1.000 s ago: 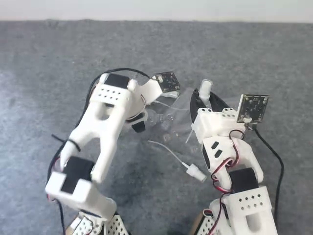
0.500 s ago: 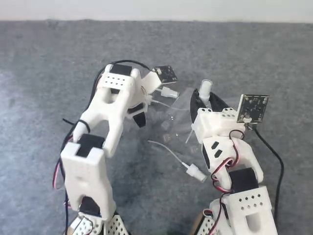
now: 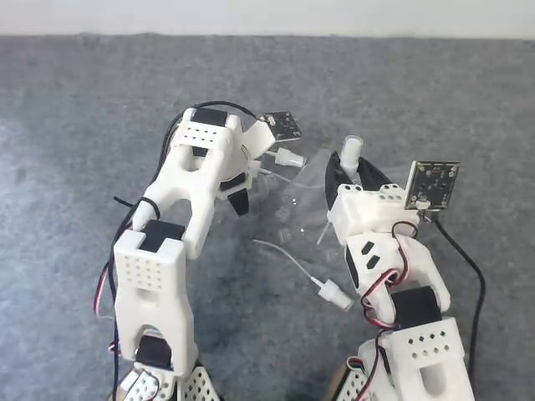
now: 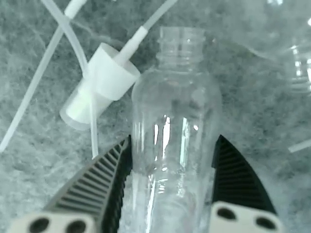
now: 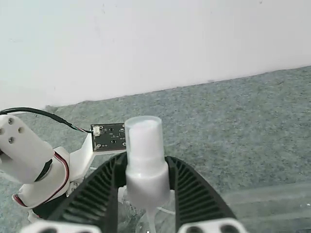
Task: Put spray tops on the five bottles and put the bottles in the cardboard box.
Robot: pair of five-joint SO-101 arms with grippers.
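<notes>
Left wrist view has the left gripper (image 4: 174, 145) around a clear bottle (image 4: 177, 97), black jaws part open on both of its sides about midway down the body, not yet pinching the bottle. The neck is bare, with no top on it. Right next to the bottle's shoulder a white spray top (image 4: 104, 82) is lying on its side on the grey carpet (image 4: 29, 145), with thin tubes crossing over it, and a second bottle (image 4: 286, 48) sits off by the corner. In the right wrist view, the right gripper (image 5: 146, 167) is pinching another spray top (image 5: 143, 141) between its jaws, nozzle end sticking up above the fingers. From the high view both arms meet around the middle of the carpet, the grippers near each other with the clear bottles between them. One more loose spray top (image 3: 336, 294) with its tube lies on the carpet just beside the right arm, closer to the arms' bases.
</notes>
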